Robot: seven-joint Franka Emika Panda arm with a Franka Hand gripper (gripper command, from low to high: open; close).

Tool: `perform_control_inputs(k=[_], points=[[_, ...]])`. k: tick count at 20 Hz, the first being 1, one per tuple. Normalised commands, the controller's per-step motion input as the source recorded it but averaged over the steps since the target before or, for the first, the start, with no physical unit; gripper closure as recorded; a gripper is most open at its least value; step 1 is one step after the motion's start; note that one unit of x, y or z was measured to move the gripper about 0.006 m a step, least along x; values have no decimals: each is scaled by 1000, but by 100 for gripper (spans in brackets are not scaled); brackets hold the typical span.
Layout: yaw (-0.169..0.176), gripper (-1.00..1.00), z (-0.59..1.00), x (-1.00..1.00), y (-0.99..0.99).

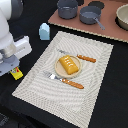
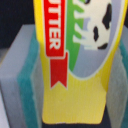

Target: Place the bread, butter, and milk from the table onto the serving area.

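Note:
The butter (image 1: 17, 74), a yellow stick with a red-and-white label, is off the left edge of the serving area (image 1: 95, 85) in the exterior view. My gripper (image 1: 14, 69) is shut on it. In the wrist view the butter (image 2: 55, 50) fills the space between my fingers (image 2: 22, 80), and the teal pads press its sides. I cannot tell whether it rests on the table or hangs just above. The bread (image 1: 69, 65) lies on the round tan plate (image 1: 58, 69) on the mat. The milk (image 1: 44, 31) stands upright on the black table beyond the mat's far left corner.
An orange-handled fork (image 1: 66, 80) and knife (image 1: 81, 57) flank the plate. A pinkish-brown board (image 1: 107, 28) at the back holds grey pots (image 1: 67, 8) and a pan (image 1: 91, 15). A tan bowl (image 1: 122, 17) sits at the exterior view's far right.

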Motion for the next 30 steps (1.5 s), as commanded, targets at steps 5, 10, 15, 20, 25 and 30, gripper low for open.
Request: perform_control_inputs(k=[5,10,15,20,25,30], points=[[-31,100,993,630,0],[-24,100,767,969,-34],[-20,100,522,1000,-109],[-51,100,306,1000,-210],[-81,100,5,929,-221],[-98,100,1,889,-254]])
